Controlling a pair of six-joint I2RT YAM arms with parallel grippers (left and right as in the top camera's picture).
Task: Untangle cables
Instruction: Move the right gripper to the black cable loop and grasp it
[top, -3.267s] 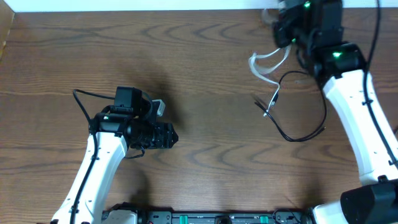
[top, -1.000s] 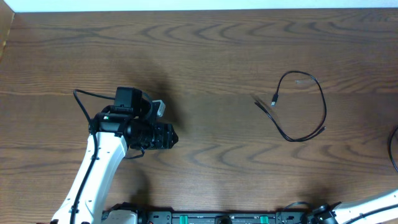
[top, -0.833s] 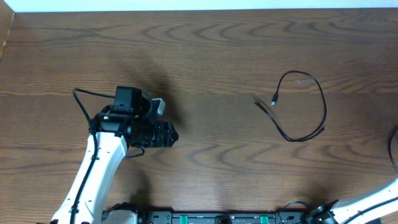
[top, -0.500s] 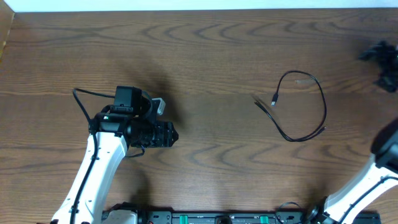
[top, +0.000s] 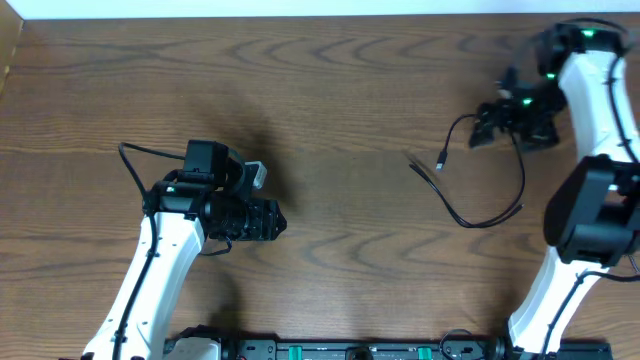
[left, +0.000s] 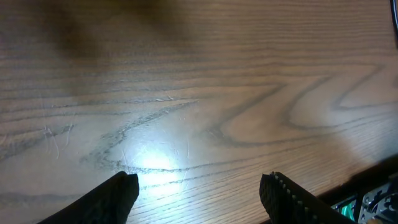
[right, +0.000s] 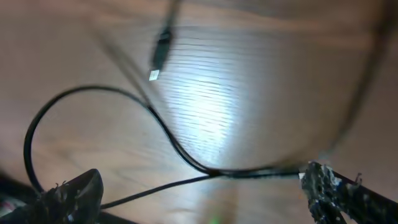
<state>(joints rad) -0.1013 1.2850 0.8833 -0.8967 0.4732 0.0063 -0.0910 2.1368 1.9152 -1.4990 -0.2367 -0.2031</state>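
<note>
The thin black cable (top: 523, 180) is found on the right half of the dark-brown wood-grain table (top: 330, 80), laid flat in one open loop. Its small plug end (top: 441, 158) is turned inward on the left of that loop. No white or grey cord can be seen in any view, and no other cord is seen crossing the loop from overhead. In the blurred right wrist view the same cable (right: 177, 146) is shown curving between the fingers, and two strands seem to meet near the middle. Whether they cross or merely touch cannot be told. The right gripper (top: 485, 130) is held over the top of the loop with its jaws spread wide (right: 198, 180), and nothing is grasped. The step in hand is judged to be the reach for this cable. A descent right down to the wood would be called for next, since the cord is far thinner than the fingers, followed by a closing on one strand alone. The left gripper (top: 275, 218) is parked well apart on the left, released and empty (left: 199, 193) over bare wood.
</note>
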